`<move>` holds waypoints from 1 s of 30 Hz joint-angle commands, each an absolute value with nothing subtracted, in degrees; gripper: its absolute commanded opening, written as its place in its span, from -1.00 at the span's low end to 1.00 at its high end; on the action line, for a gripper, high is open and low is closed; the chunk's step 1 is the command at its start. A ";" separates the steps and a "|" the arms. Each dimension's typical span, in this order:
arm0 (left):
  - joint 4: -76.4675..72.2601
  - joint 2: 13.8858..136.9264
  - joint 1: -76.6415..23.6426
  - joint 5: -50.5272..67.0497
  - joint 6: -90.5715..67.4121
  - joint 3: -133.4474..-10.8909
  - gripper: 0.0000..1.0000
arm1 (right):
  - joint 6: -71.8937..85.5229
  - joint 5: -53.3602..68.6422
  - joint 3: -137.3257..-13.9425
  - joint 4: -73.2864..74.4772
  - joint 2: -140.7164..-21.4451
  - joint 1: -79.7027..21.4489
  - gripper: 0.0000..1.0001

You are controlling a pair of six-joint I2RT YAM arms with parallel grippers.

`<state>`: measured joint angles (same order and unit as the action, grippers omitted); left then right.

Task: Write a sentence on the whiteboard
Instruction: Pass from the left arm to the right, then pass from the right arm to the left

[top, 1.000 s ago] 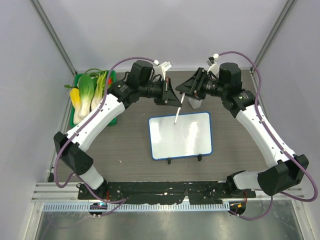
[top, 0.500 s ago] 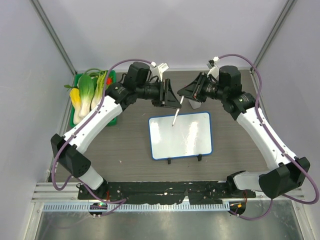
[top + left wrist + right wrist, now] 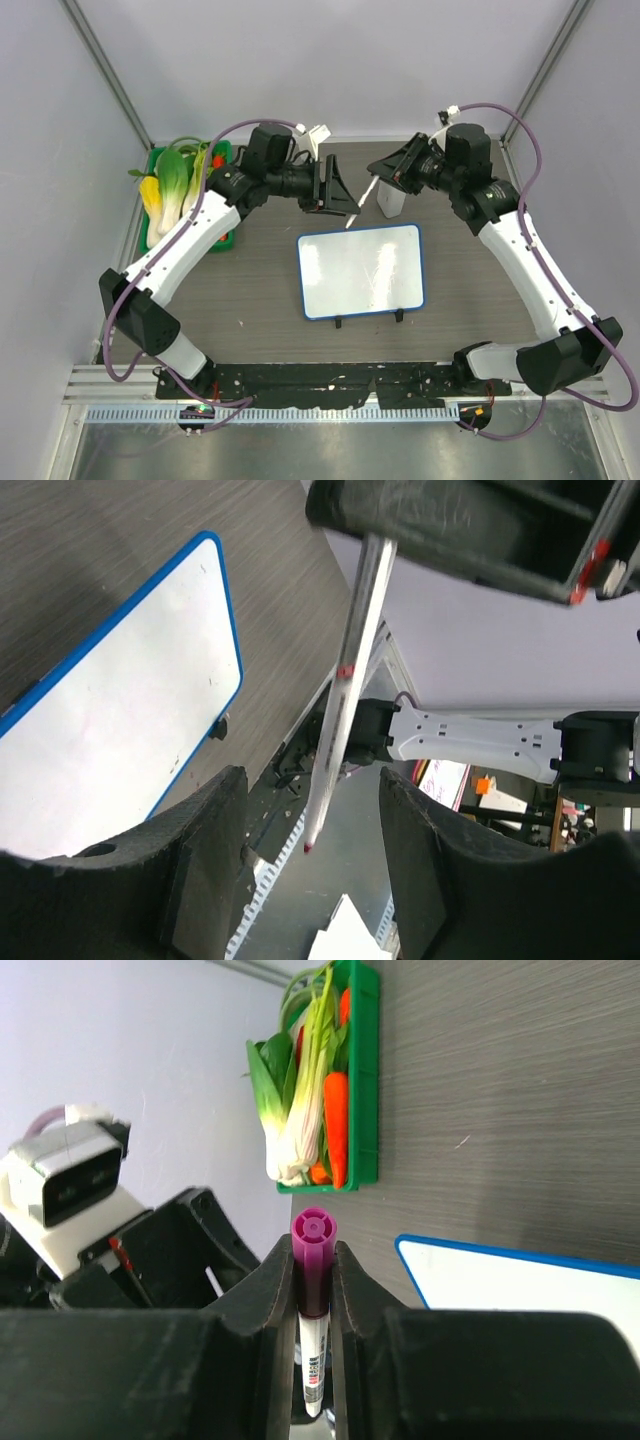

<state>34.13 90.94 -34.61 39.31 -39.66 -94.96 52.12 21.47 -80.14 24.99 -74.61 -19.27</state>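
the dark wood-grain counter [image 3: 260,290] carries everything. the whiteboard [image 3: 335,285] lies flat near the middle of it, its blue rim and two black feet toward the arms' bases. at the far left edge sits a green tray [image 3: 369,1080] of leafy vegetables [image 3: 176,185] and carrots. a white bottle [image 3: 391,204] stands just beyond the board's far edge, under the right arm's wrist.

the right pincer [image 3: 314,1272] is clenched on a marker [image 3: 346,680], held crosswise with its purple end toward the wrist camera. the marker's red tip points down near the board's far edge. in the left wrist view that tip is clear of the board's surface.

the left pincer [image 3: 308,802] is released, its fingers spread wide and grasping nothing. the marker shows in the gap between them, and whether it lies inside that gap or just ahead of it cannot be told.

no sentence shows on the board.
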 commanded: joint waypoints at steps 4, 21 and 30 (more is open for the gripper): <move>33.23 87.10 -34.63 43.94 -39.20 -92.03 0.11 | 55.02 17.93 -81.65 25.58 -74.27 -16.52 -0.97; 30.23 90.52 -35.68 44.74 -39.55 -94.13 -0.01 | 57.13 17.84 -79.98 24.61 -73.13 -16.35 -0.97; 30.32 91.32 -36.04 44.91 -39.29 -94.31 -0.27 | 59.41 16.44 -78.14 23.56 -71.90 -16.35 -0.97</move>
<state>32.69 92.03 -35.75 43.16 -39.83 -92.44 57.63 17.74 -78.54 25.91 -74.37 -16.38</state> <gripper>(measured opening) 0.404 0.197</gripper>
